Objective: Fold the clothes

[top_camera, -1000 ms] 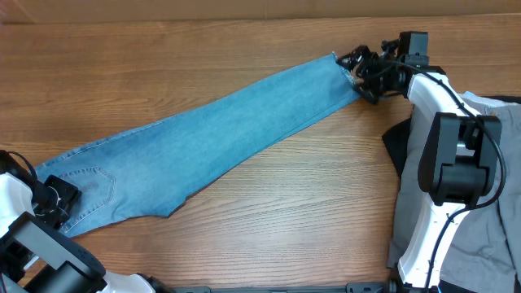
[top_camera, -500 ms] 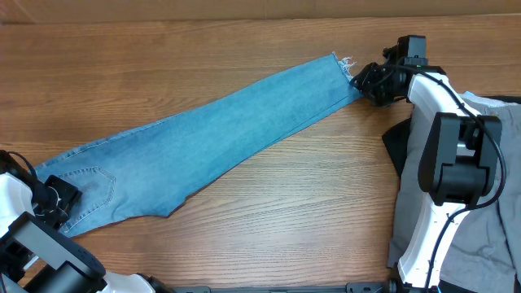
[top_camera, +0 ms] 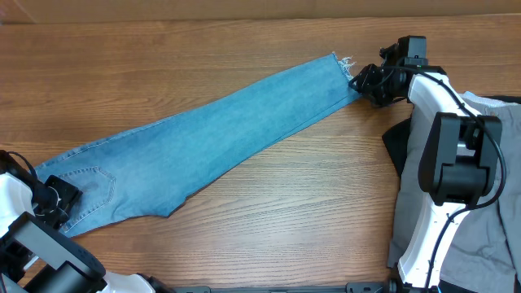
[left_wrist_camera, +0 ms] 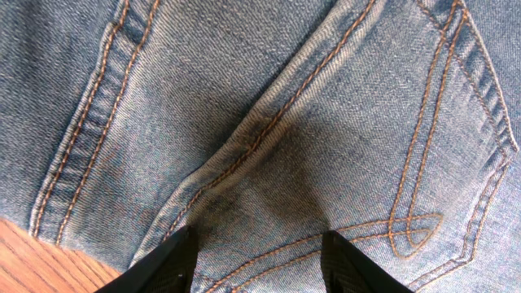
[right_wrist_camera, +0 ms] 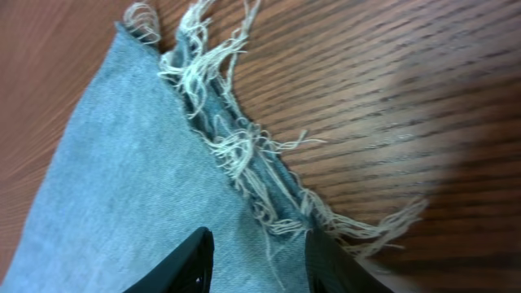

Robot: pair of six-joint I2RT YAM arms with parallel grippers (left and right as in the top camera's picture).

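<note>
The light-blue jeans (top_camera: 220,134) lie as one long strip, slanting from the lower left to the upper right of the table. My left gripper (top_camera: 59,198) is at the waist end beside the stitched patch pocket (top_camera: 89,183). In the left wrist view its jaws (left_wrist_camera: 260,236) are part open over the denim (left_wrist_camera: 244,98). My right gripper (top_camera: 364,81) is at the ankle end. In the right wrist view it (right_wrist_camera: 259,240) is still closing on the jeans (right_wrist_camera: 122,179) just behind the frayed hem (right_wrist_camera: 236,146), whose white threads trail onto the wood.
Grey trousers (top_camera: 496,187) and a black cloth (top_camera: 396,146) lie at the right edge, partly under the right arm (top_camera: 444,163). Bare wooden table (top_camera: 285,228) stretches in front of and behind the jeans.
My right gripper has moved slightly and is closing at the ankle hem, so the white fringe now shows beside it. The left gripper has not moved.
</note>
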